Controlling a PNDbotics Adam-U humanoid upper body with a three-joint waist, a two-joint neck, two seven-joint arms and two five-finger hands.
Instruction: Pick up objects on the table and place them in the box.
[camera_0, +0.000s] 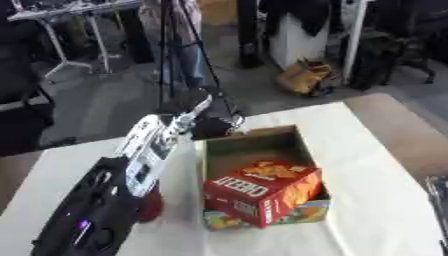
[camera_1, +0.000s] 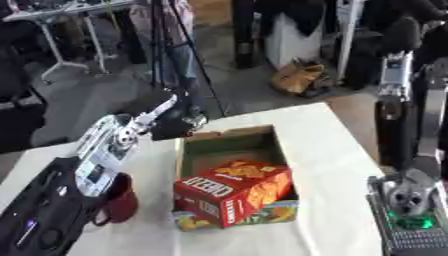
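An open cardboard box (camera_0: 296, 140) lies on the white table (camera_0: 376, 165). A red Cheez-It carton (camera_0: 262, 192) sits tilted in the box's near end, sticking up above the rim. My left arm reaches from the lower left, and my left hand (camera_0: 208, 126) hovers at the box's far left corner; its shape is too dark to read. A dark red mug (camera_1: 120, 202) stands left of the box, partly hidden under that forearm. My right hand (camera_1: 405, 192) rests at the lower right, fingers straight up and holding nothing.
The table's far edge lies just beyond the box. On the floor behind stand a tripod (camera_0: 179, 55), a brown bag (camera_0: 304, 76) and a white table's legs (camera_0: 74, 45). Bare tabletop (camera_1: 328, 140) shows to the right of the box.
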